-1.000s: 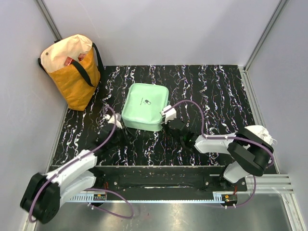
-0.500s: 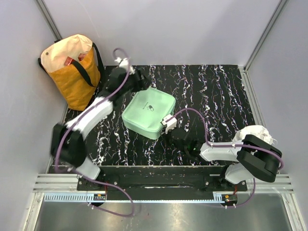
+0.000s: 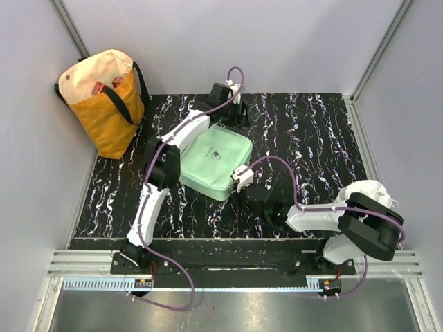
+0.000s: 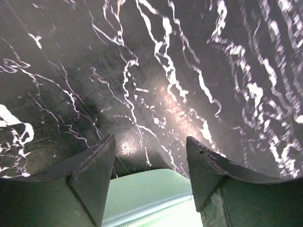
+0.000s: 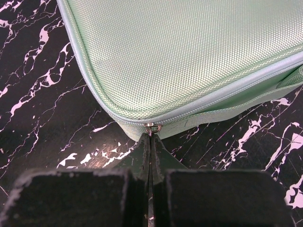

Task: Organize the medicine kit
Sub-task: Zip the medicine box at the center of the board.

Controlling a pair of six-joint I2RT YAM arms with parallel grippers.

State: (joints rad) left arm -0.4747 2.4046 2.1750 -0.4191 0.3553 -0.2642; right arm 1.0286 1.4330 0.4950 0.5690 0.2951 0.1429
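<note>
Since the right hand (image 5: 150,138) is pinched shut on the small metal zip pull (image 5: 152,127) at the near corner of the mint-green fabric medicine kit (image 3: 213,160), it should drag along the zip line while the left hand (image 4: 150,142), spread open and empty, pins the far edge. The kit sits central on the black marbled tabletop (image 3: 311,138), zipped, contents hidden. The yellow-and-cream tote bag (image 3: 104,97) shows something red, perhaps a box.

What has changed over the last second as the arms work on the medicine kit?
The left gripper swung from the near left corner of the medicine kit round to its far edge, jaws open. The kit turned and now lies skewed. The right gripper drew back a little toward its base, shut on the zip pull. The tote bag stayed put.
</note>
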